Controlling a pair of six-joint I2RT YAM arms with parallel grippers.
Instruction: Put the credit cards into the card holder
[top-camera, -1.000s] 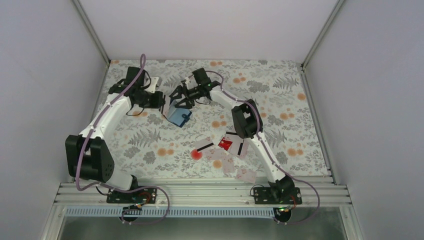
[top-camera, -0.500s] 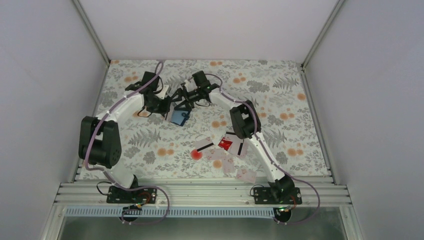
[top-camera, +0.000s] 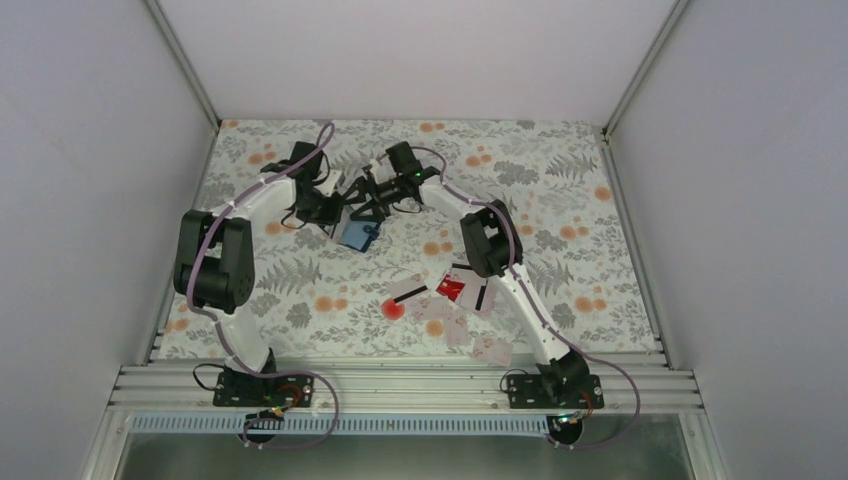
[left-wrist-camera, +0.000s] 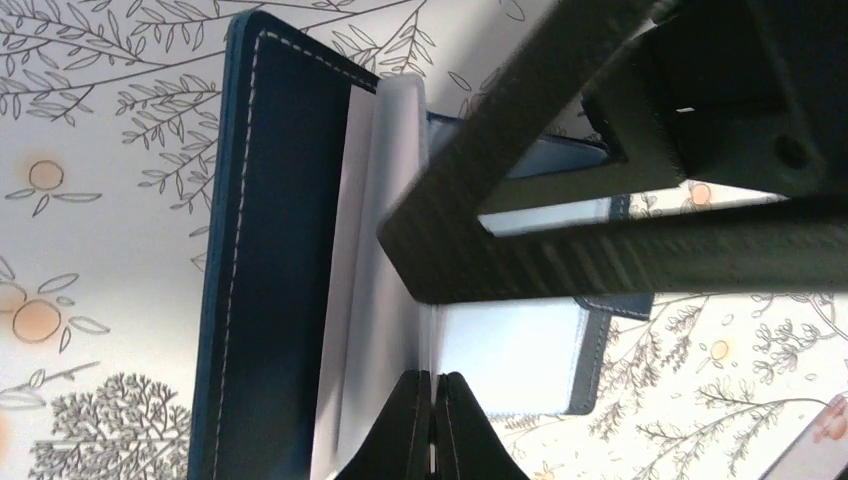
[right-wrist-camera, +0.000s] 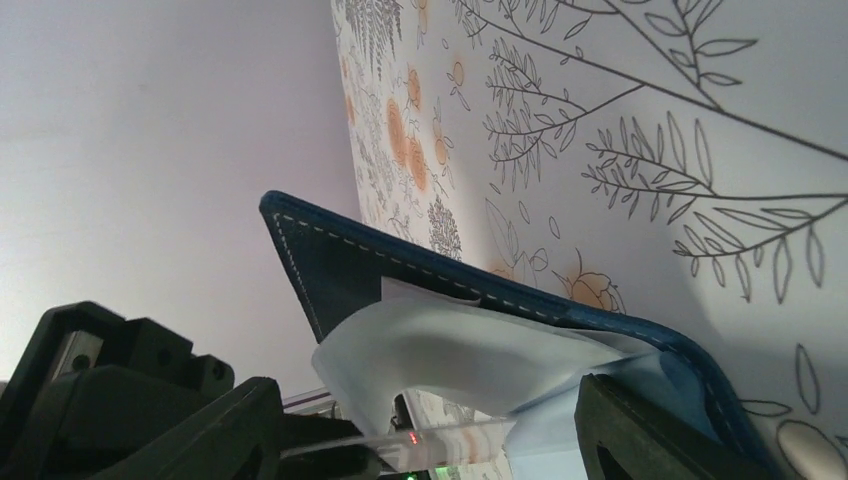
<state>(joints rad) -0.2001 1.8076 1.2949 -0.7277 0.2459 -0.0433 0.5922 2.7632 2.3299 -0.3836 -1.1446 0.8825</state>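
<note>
Left gripper (left-wrist-camera: 432, 408): clenched on the edge of a pale card at the pockets of the card holder (left-wrist-camera: 268, 250), at the bottom centre of the left wrist view.
Right gripper (right-wrist-camera: 420, 440): released, jaws wide apart on either side of the pale pockets (right-wrist-camera: 450, 350) at the bottom of the right wrist view; contact with the cover not clear.
Card holder position: upper centre-left of the top view, between both grippers, opened, cover tilted up off the counter (top-camera: 560, 200).
Cards (top-camera: 408, 293): flat at the lower centre of the top view, well apart from the card holder; one red card (top-camera: 451, 288) among pale ones; one more in the left gripper.
Step in hand (judged): putting a card into the opened card holder; no card seen loaded yet.
Risk 1: card slipping from the clenched tips, caused by a thin, slick card gripped only at its edge; result, card falling outside the pocket.
Risk 2: creasing or tearing of the pocket, caused by pulling on a single leaf.
Risk 3: contact between the grippers, caused by working just beside each other over one small item.
Risk 4: card holder closing once the right gripper leaves for a card, caused by a springy cover.
Risk 5: failed pick, caused by thin cards lying flush on the counter.
</note>
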